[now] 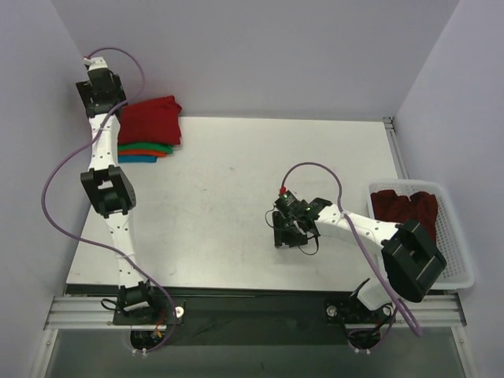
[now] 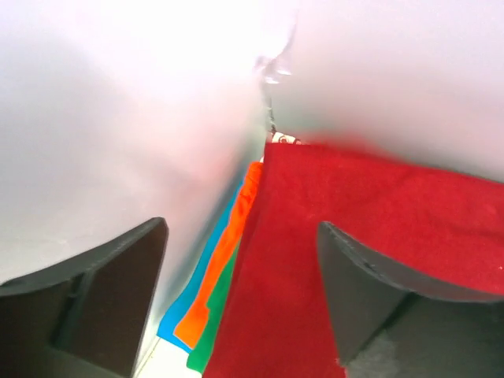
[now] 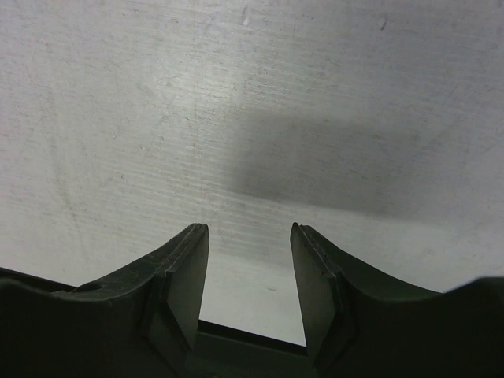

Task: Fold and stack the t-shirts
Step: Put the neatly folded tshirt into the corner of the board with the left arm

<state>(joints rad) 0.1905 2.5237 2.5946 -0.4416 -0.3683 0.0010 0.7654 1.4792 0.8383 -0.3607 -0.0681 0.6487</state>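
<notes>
A stack of folded t-shirts (image 1: 150, 126) lies at the table's far left: dark red on top, then green, orange and blue edges. In the left wrist view the red top shirt (image 2: 346, 252) fills the right side, with orange (image 2: 228, 252), green and blue edges beside it. My left gripper (image 1: 101, 93) hovers over the stack's left edge, open and empty (image 2: 242, 272). Another dark red t-shirt (image 1: 404, 206) lies crumpled in the white basket (image 1: 457, 244). My right gripper (image 1: 289, 230) is open and empty over bare table (image 3: 250, 236).
The white slotted basket stands at the table's right edge. White walls close in the back and left, near the stack. The table's metal rail runs along the near edge by both arm bases.
</notes>
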